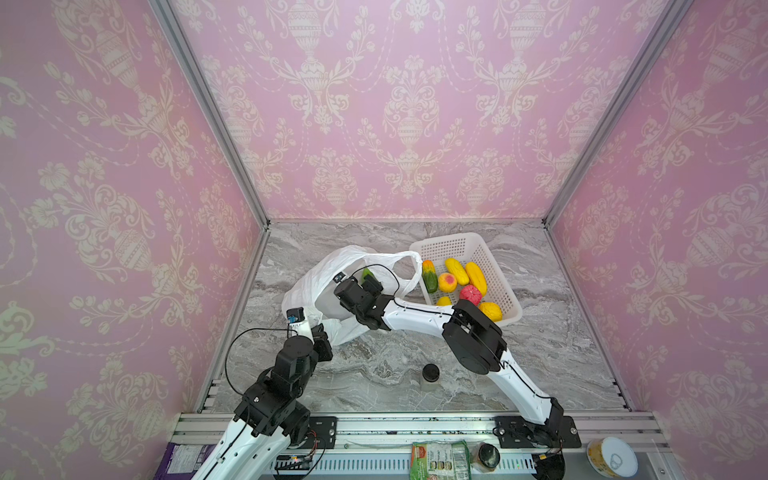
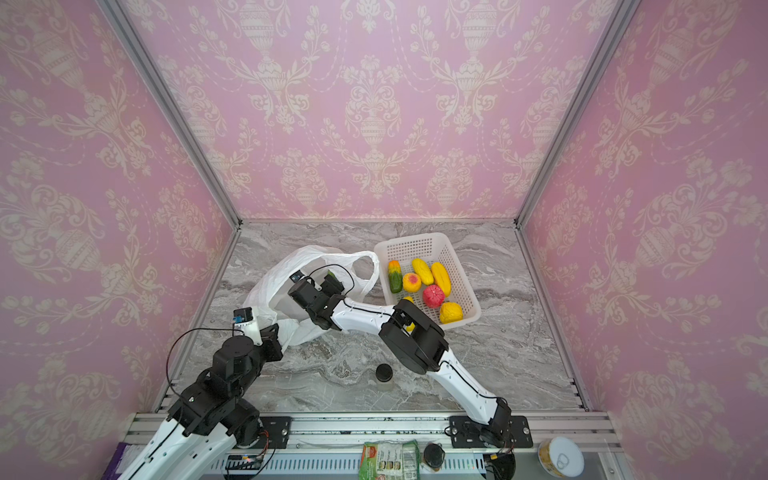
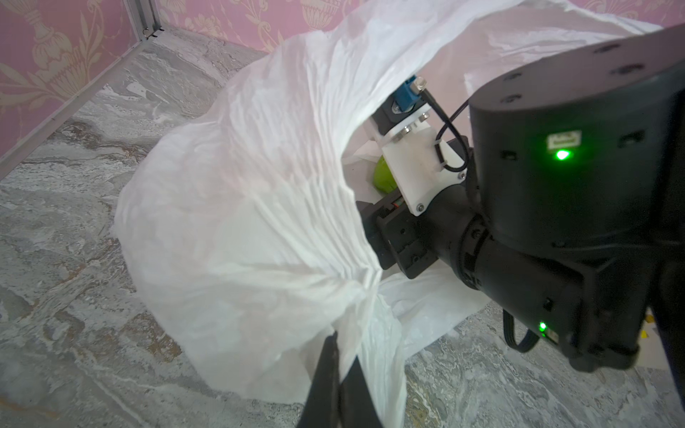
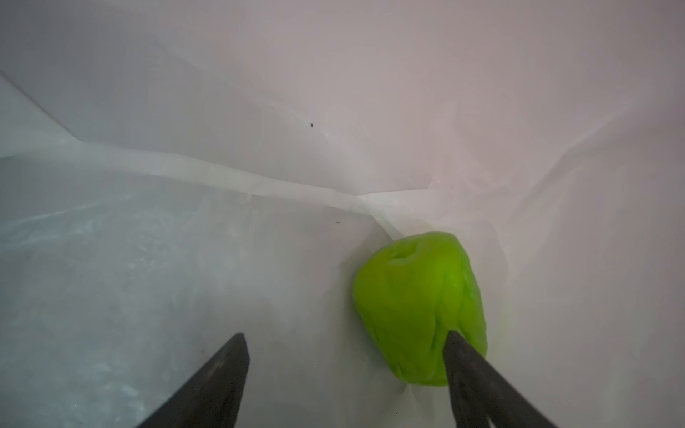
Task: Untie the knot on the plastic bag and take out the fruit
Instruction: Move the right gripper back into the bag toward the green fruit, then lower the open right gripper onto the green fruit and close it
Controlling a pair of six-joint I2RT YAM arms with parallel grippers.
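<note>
Left gripper (image 3: 339,344) is clamped tight on the near-left edge of the bag (image 1: 305,286), which lies left of centre, mouth open. Right gripper (image 4: 344,335) is inside it, jaws spread wide and holding nothing, one finger just beside a green fruit (image 4: 419,296). Other fruit (image 1: 476,276) lie in the basket (image 1: 453,247), far right.

Being counted: 1 thin white plastic bag (image 1: 307,284), 1 white perforated plastic basket (image 1: 453,246), 7 glossy toy fruit pcs (image 1: 471,294) inside it, 1 lumpy green fruit pc (image 4: 419,304), 1 dark-lidded small jar (image 1: 430,373).
</note>
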